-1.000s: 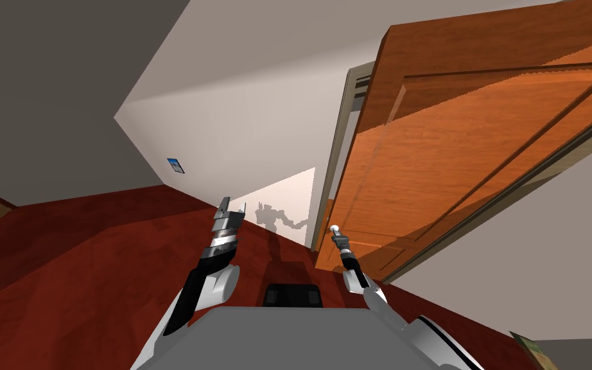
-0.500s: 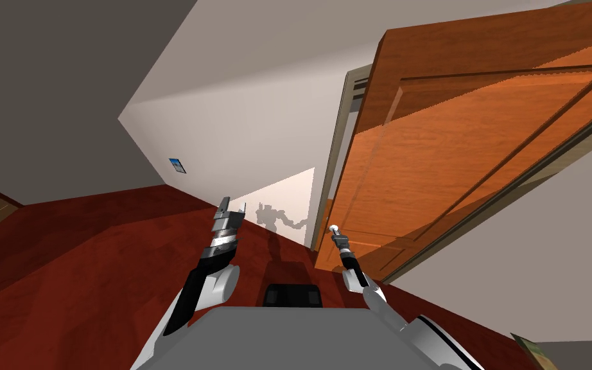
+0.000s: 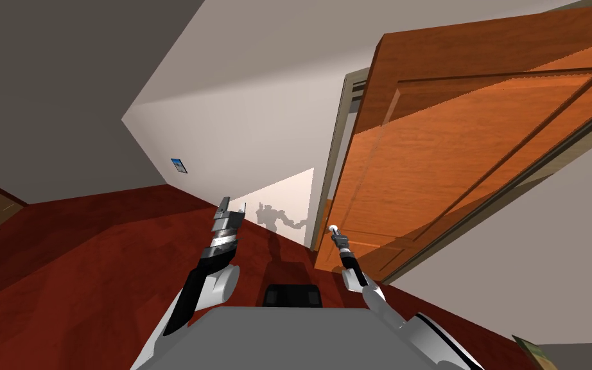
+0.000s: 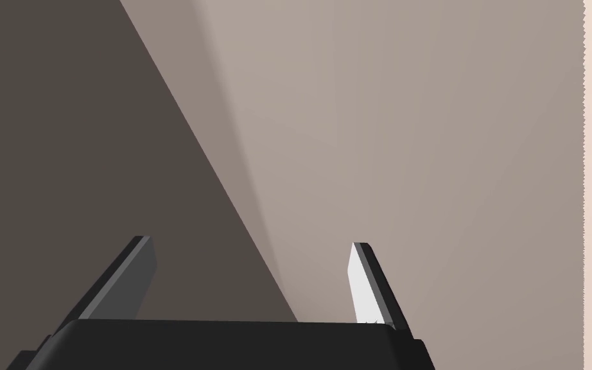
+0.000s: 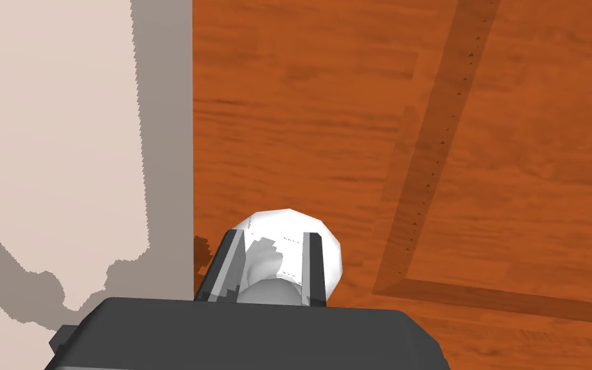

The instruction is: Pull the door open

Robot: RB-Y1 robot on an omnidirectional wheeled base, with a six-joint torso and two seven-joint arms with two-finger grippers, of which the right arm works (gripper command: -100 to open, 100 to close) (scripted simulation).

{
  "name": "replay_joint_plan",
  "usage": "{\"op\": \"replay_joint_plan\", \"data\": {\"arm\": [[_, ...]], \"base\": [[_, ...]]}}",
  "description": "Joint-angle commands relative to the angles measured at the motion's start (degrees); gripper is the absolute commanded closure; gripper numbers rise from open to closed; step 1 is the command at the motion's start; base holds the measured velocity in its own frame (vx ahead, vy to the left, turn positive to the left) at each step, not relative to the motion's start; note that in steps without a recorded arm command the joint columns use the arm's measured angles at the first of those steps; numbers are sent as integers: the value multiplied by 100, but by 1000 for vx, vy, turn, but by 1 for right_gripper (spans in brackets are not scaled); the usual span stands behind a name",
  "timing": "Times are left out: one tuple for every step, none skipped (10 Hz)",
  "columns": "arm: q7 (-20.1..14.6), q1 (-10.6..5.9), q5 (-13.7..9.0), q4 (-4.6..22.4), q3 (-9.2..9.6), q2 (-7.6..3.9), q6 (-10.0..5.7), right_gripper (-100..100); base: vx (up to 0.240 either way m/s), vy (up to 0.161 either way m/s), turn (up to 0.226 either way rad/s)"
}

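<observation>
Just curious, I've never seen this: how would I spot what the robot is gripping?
Find the big orange wooden door, standing ajar. Near its free edge sits a small knob, pinched by the right gripper. It is the only shiny white ball on that wood.

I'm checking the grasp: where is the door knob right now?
The white knob sits near the orange door's free edge, clamped by the right gripper, right of centre in the head view.
</observation>
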Motion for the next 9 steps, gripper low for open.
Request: {"op": "replay_joint_plan", "data": {"arm": [[-259,41,-20,154,63,38,18,100],[-259,41,-20,154,63,38,18,100],[-466,36,-50,156,83,35,21,100],[-520,35,-58,157,88,35,22,100],[-486,-98,-49,190,62,-13,-79,100],[-631,-58,-19,191,141,-92,-167,100],[-707,-13,1,190,197,-142,-202,100],[-750,12,12,189,228,-170,-222,100],[-750,12,12,189,228,-170,-222,100]], "base": [[-11,-8,18],[-9,-9,14],[-11,-13,6],[-10,-14,11],[-12,-2,-1],[-88,15,127],[-173,10,137],[-184,11,81],[-102,-2,-14]]}}
